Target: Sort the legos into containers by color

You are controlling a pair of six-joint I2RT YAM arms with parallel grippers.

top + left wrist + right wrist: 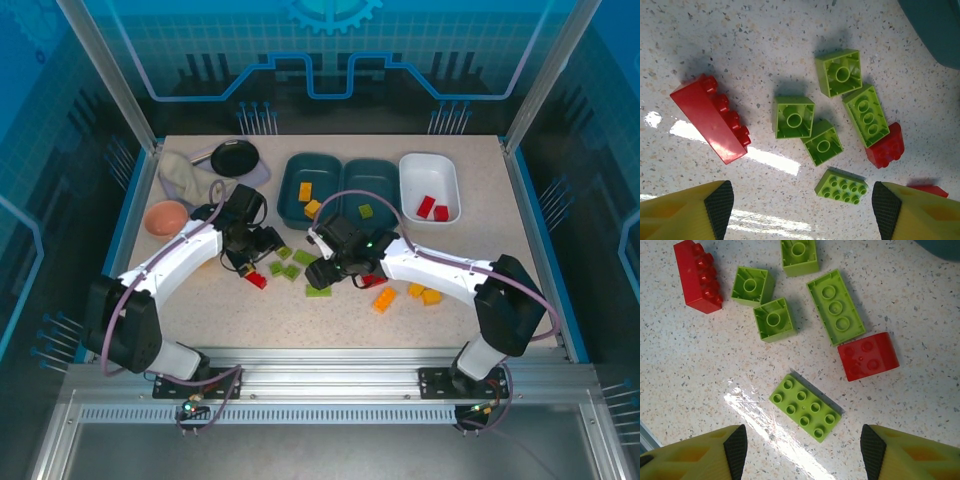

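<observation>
At tabletop centre, my left gripper and right gripper both stand wide, holding nothing, above loose green and red legos; three trays line the far edge.

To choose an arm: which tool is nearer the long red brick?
Left. The left tool hovers beside the long red brick; the right tool is beyond the green bricks.
</observation>
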